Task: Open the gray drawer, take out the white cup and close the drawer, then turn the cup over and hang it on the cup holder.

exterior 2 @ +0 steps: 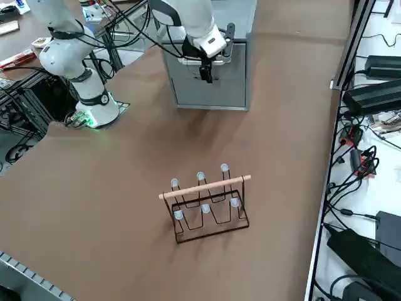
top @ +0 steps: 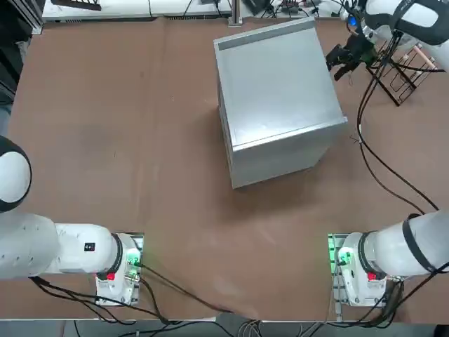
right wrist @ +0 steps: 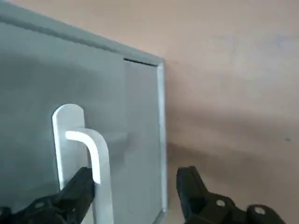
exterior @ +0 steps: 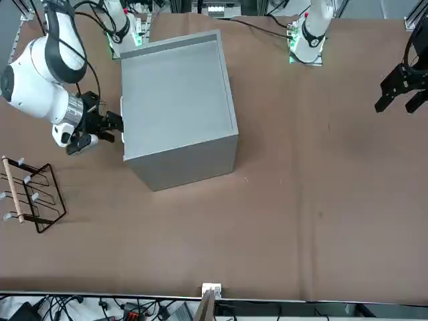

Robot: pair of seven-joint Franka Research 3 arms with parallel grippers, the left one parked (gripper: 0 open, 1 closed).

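"How far along are we?"

"At the very start, I'd judge. The gray drawer (right wrist: 32, 112) looks shut in its cabinet (top: 280, 84), and the cup holder (exterior 2: 207, 187) has nothing on its pegs."

"So what's left?"

"All of it: pull the drawer open, take out the white cup, close up, turn the cup over and hang it."

"Where's the cup?"

"Not in sight. Probably inside the drawer, behind that front the jaws are facing, but I can't see in."

"And the right gripper (right wrist: 138, 179)?"

"At the drawer front, jaws spread wide, gripping nothing."

"Where's the handle (right wrist: 104, 179) from there?"

"Its bar shows between the jaws, much nearer one finger than the other. Whether it touches that finger, I can't tell. The other finger shows past the cabinet's edge, against the bench (right wrist: 233, 93)."

"The holder?"

"On the bench, well apart from the jaws. I'd centre them on the handle before closing."
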